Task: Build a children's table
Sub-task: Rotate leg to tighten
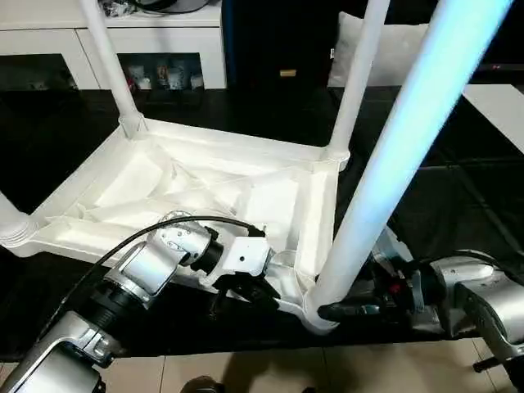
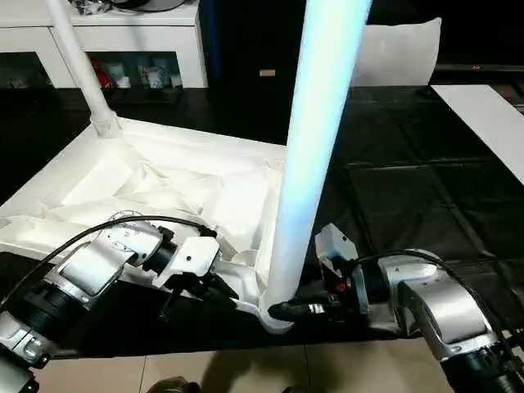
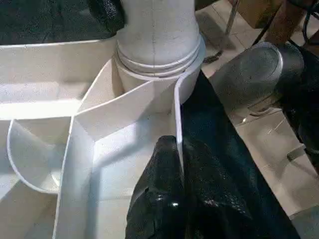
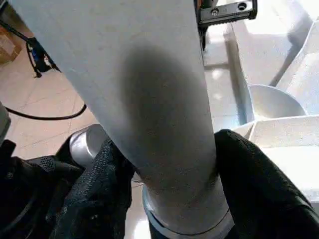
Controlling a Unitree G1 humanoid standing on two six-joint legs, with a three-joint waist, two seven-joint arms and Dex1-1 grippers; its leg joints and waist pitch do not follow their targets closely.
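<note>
Table upside down, both pincers at its near corner

The left pincer (image 3: pixel 179 164) is pinched tight on the rim of the table (image 1: pixel 196 192). Just beside it, the right pincer (image 4: pixel 164 184) straddles the base of the near leg (image 2: pixel 315 139), fingers (image 4: pixel 254 194) pressing each side.

silver forearms (image 1: pixel 143 270) | white wrist housing (image 1: pixel 244 254) | black claw fingers (image 3: pixel 164 199) | black cable (image 1: pixel 123 246)
</note>
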